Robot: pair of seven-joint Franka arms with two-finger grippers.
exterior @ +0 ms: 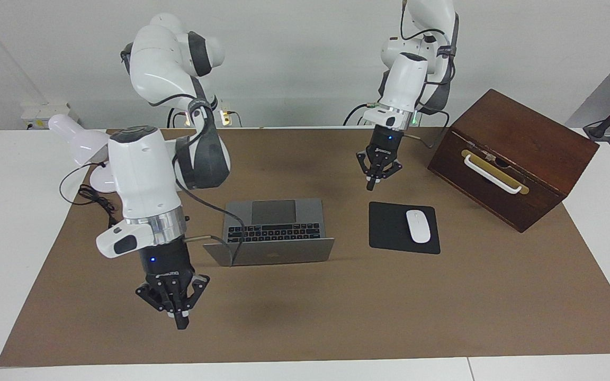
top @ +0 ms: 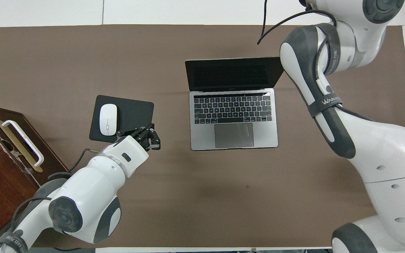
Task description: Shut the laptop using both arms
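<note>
Brown matting covers the tabletop (exterior: pixel 442 317), and the laptop (exterior: pixel 273 233) sits open at its middle, lid standing up on the side away from the robots. The right pincer (exterior: pixel 178 309), fingertips pressed together, hangs over bare mat past the lid, toward the right arm's end. The left pincer (exterior: pixel 375 177), likewise pressed together, hangs over the mat beside the laptop, nearer the robots than the mouse pad (exterior: pixel 389 227). Neither touches the laptop. To close it well, I reckon the right pincer should push the lid's top edge gently while the left steadies the base, easing the lid down without slamming.
</note>
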